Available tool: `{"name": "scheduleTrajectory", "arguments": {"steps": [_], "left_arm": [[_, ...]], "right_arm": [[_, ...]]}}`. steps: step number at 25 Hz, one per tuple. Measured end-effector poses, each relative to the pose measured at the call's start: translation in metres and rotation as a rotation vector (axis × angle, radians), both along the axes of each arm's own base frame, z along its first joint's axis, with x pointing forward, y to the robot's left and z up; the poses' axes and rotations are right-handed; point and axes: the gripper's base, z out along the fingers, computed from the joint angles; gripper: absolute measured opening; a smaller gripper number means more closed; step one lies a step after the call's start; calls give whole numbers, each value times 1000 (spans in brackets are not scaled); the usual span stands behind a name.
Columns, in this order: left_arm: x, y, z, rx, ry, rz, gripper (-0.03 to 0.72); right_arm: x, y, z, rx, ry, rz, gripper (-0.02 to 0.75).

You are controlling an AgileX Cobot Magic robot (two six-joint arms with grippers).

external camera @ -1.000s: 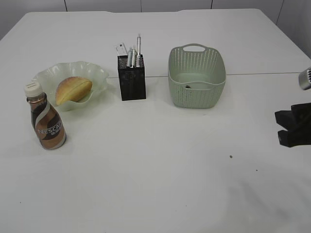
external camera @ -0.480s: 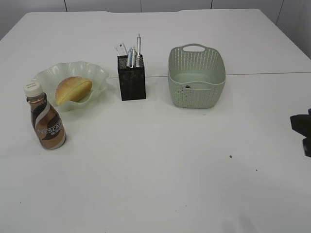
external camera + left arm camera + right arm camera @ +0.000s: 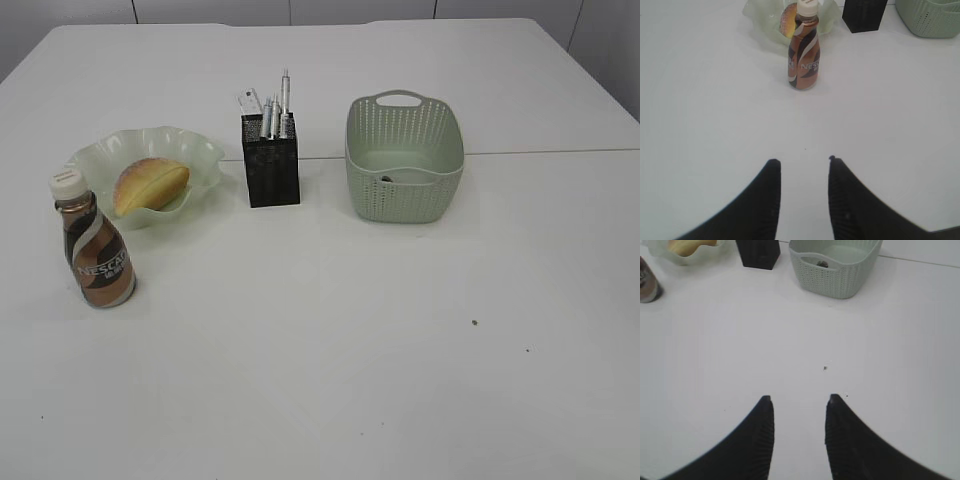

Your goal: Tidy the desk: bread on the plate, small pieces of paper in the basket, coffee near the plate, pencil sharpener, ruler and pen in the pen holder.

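Observation:
The bread (image 3: 150,185) lies on the pale green wavy plate (image 3: 196,150) at the left. The brown coffee bottle (image 3: 93,250) stands upright just in front of the plate; it also shows in the left wrist view (image 3: 803,55). The black pen holder (image 3: 271,165) holds pens and a ruler (image 3: 250,102). The green basket (image 3: 405,165) has a small dark scrap (image 3: 822,263) inside. The pencil sharpener is not visible. Neither gripper shows in the exterior view. My left gripper (image 3: 802,161) is open and empty above bare table. My right gripper (image 3: 798,399) is open and empty.
The white table (image 3: 330,330) has a seam running across behind the basket. A few tiny dark specks (image 3: 475,323) lie at the right front.
My right gripper has drawn back to the right and left the exterior view. The objects have not moved.

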Motion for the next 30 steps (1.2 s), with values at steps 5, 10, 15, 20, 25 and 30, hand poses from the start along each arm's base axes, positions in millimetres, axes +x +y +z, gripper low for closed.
{"name": "scheduleTrajectory", "arguments": {"steps": [5, 10, 15, 20, 25, 30], "left_arm": [[0, 0, 0, 0, 0, 0, 240], [0, 0, 0, 0, 0, 0, 240], [0, 0, 0, 0, 0, 0, 240], [0, 0, 0, 0, 0, 0, 241], [0, 0, 0, 0, 0, 0, 241], [0, 0, 0, 0, 0, 0, 241]], "right_arm": [[-34, -3, 2, 14, -5, 46, 259], [-61, -6, 0, 29, -27, 69, 259], [-84, -10, 0, 34, -115, 82, 259], [-104, -14, 3, 24, -174, 94, 259], [-114, -20, 5, -44, -132, 82, 259], [-116, -23, 0, -64, -71, 62, 259]]}}
